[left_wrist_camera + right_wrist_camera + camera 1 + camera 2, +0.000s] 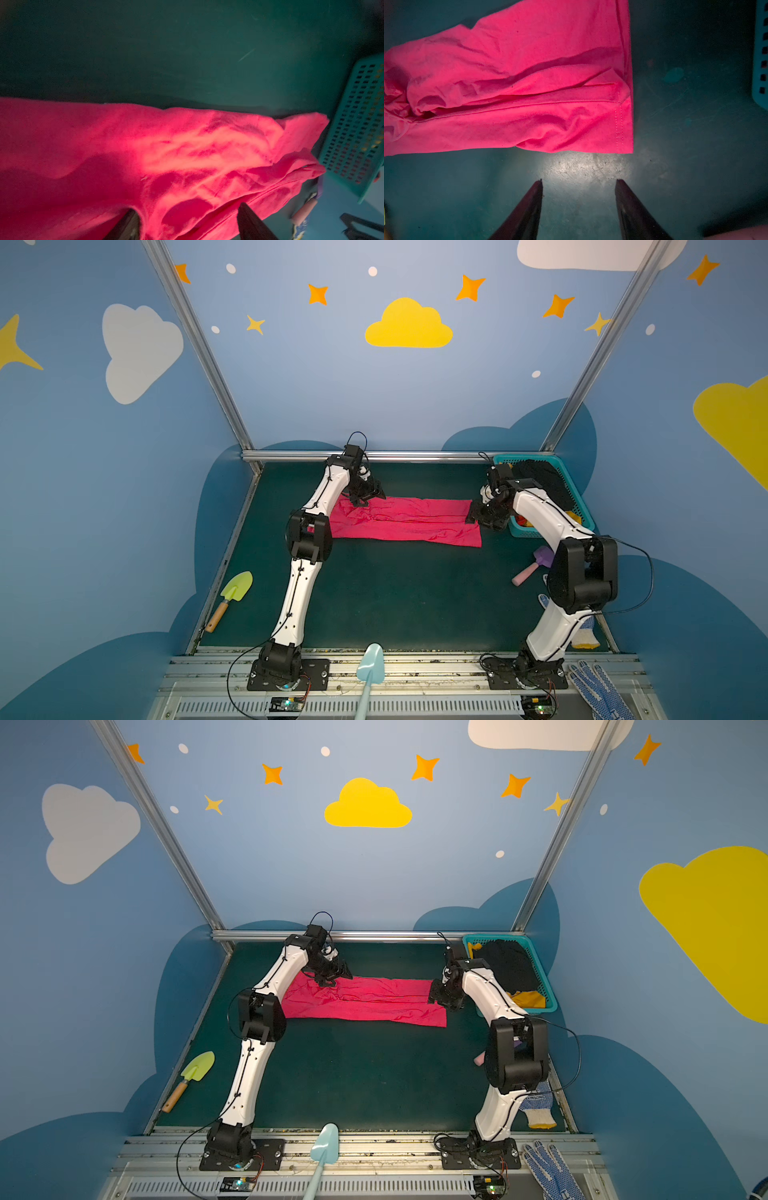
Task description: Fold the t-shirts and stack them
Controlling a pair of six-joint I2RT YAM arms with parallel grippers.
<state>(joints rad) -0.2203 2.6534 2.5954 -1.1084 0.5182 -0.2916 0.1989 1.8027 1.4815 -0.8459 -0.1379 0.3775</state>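
A blue shovel (370, 659) is seen nearest, on the rail (436, 664). Farther in, the pink t-shirt (405, 520) is laid on the green mat (395, 597) as a long folded strip. The left gripper (187, 206) is held spread, gripping nothing, over its left end. The right gripper (579, 180) is parted over bare mat beside its right hem. Far right, a black t-shirt (507, 965) and a mustard t-shirt (530, 999) are kept in a teal basket (525, 531).

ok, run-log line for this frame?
pink t-shirt: folded strip on mat | left pincer: open over one end | right pincer: open, empty, over mat
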